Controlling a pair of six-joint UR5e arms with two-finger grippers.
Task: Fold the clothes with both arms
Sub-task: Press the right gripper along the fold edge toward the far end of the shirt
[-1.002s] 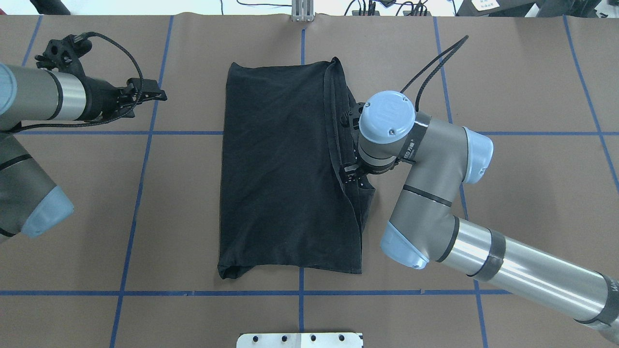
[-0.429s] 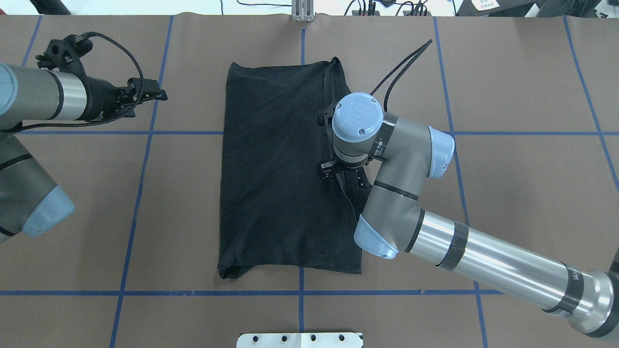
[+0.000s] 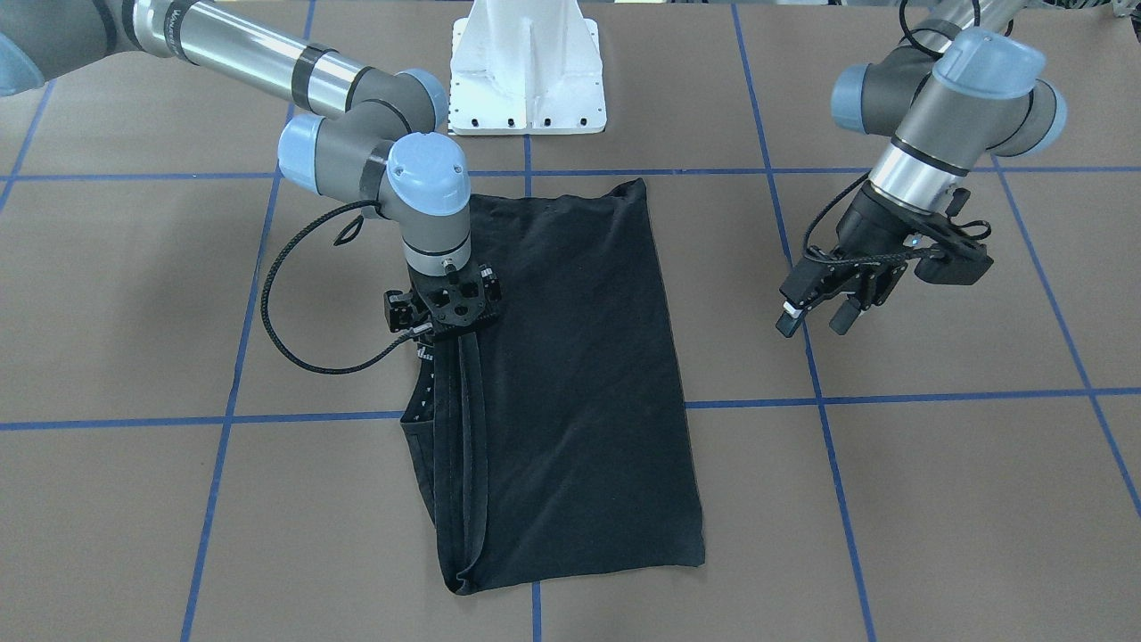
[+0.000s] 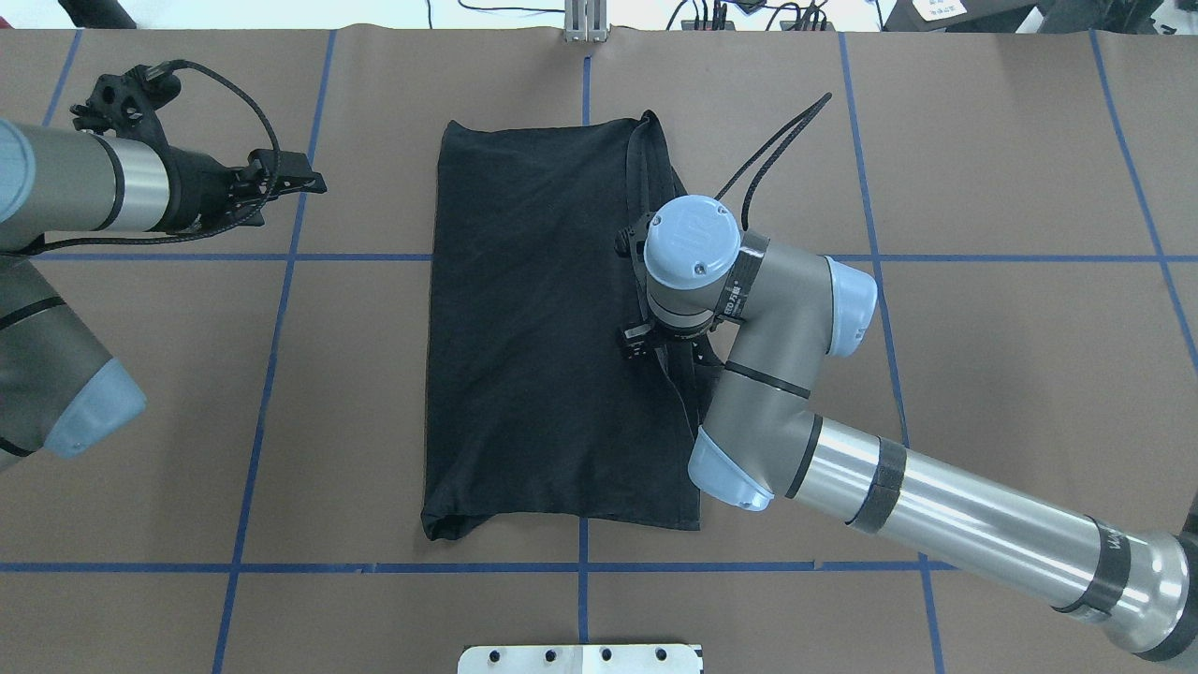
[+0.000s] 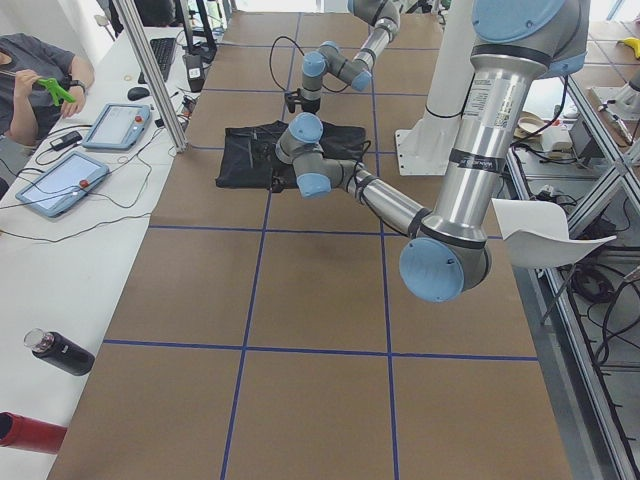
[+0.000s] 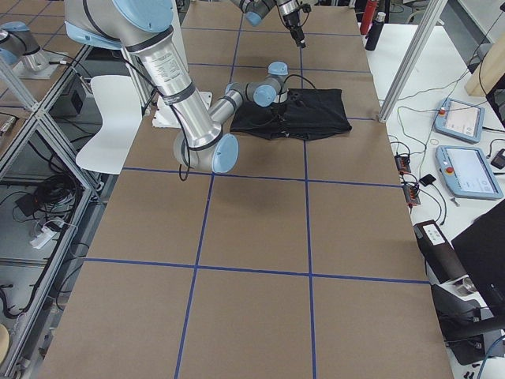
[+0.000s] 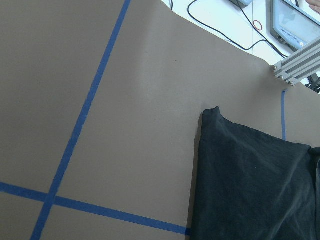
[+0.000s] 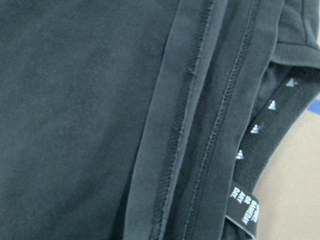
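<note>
The clothes are one black T-shirt [image 4: 543,328], folded into a long rectangle in the middle of the table [image 3: 579,374]. It lies plain side up, with stacked hems and a printed neck tape [image 8: 250,165] along one edge. My right gripper [image 3: 450,332] points straight down onto that hemmed edge, its fingers open just above the black cloth. My left gripper [image 3: 813,323] hangs open and holds nothing above bare table, well off the shirt's other side [image 4: 298,180]. The left wrist view shows a shirt corner [image 7: 250,185].
Brown paper with blue tape grid lines [image 4: 281,374] covers the table. The white pedestal base [image 3: 528,67] stands at the robot's side of the table. An aluminium post [image 4: 585,21] and cables sit at the far edge. A person, tablets [image 5: 105,125] and bottles [image 5: 60,352] occupy the side bench.
My right arm has shifted slightly left above the shirt's hemmed edge and come down closer to it. The shirt and my left arm look unchanged.
</note>
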